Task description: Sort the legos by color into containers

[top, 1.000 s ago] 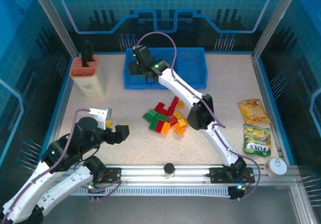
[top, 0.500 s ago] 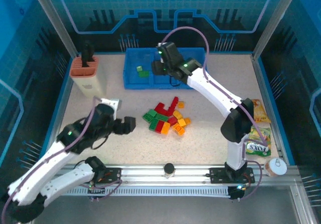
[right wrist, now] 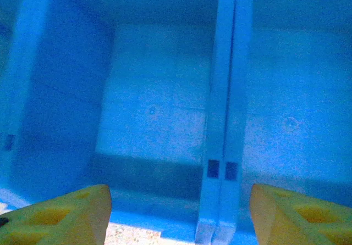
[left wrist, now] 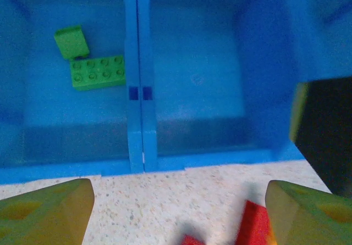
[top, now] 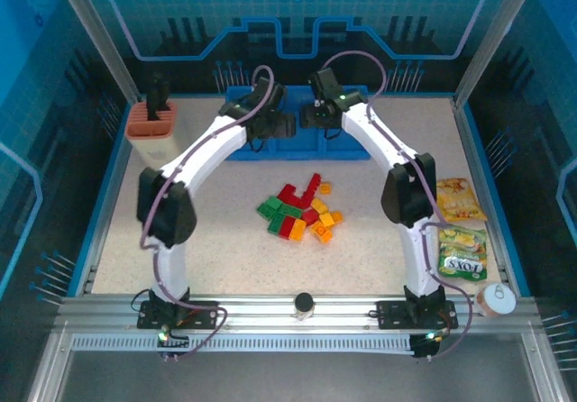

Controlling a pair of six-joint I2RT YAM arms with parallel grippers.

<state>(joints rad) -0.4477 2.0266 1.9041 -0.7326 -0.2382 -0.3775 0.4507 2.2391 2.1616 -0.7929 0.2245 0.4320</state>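
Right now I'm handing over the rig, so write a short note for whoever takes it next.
Left gripper: open, nothing in it, hanging at the near wall of the tray.
Right gripper: open, nothing in it, also at the tray's near wall.
Done: two green bricks lie in the left compartment; the other two compartments hold nothing.
Left: the pile of red, green, yellow and orange bricks in front of the tray, all unsorted. No compartment holds red or yellow/orange yet.
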